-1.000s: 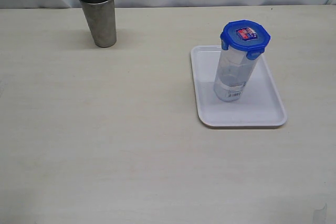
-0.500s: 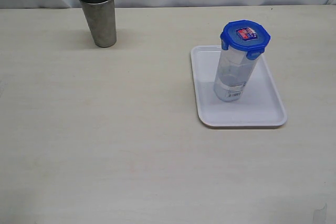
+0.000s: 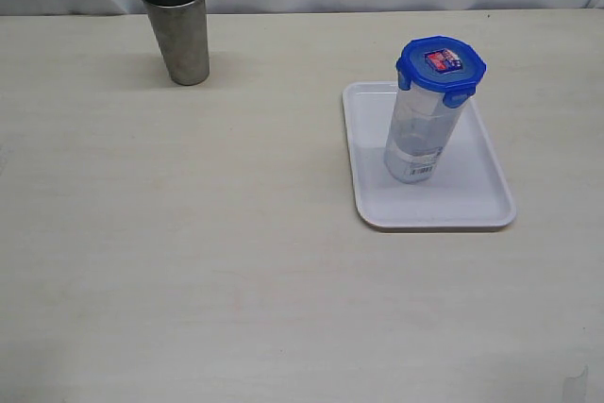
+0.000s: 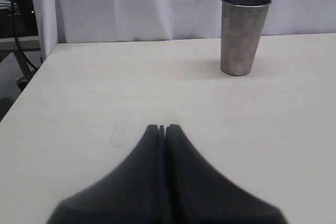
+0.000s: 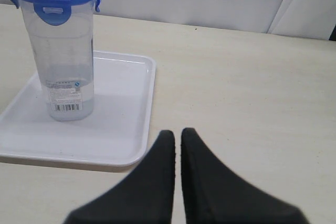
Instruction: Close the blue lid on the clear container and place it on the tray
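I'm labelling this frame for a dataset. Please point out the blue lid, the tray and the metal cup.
blue lid (image 3: 442,61): exterior view, on the sticker at its centre.
tray (image 3: 481,186): exterior view, bare floor beside the container (image 3: 420,139).
metal cup (image 3: 177,35): exterior view, middle of its side wall.

Dull grey metal cup (image 3: 176,25); glossy white plastic tray (image 3: 472,205); matt table (image 3: 189,252).
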Robot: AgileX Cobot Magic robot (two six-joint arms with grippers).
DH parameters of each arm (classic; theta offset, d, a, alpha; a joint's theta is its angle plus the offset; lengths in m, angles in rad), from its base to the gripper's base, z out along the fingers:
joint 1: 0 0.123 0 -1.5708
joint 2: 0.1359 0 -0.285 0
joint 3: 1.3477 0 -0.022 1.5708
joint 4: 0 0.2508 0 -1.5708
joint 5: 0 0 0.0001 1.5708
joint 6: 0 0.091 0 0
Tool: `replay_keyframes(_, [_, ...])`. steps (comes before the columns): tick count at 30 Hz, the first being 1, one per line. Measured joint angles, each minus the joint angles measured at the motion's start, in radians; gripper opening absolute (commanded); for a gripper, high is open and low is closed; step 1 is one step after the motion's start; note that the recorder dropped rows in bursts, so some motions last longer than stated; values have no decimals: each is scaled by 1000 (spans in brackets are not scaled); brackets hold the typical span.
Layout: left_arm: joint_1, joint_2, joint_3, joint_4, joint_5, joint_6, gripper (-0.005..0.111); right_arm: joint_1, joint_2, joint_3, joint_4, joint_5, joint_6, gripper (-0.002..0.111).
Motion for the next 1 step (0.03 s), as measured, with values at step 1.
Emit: replay_keyframes(1, [0, 0, 0, 0, 0, 0, 0, 0, 0, 0, 0, 0, 0, 4])
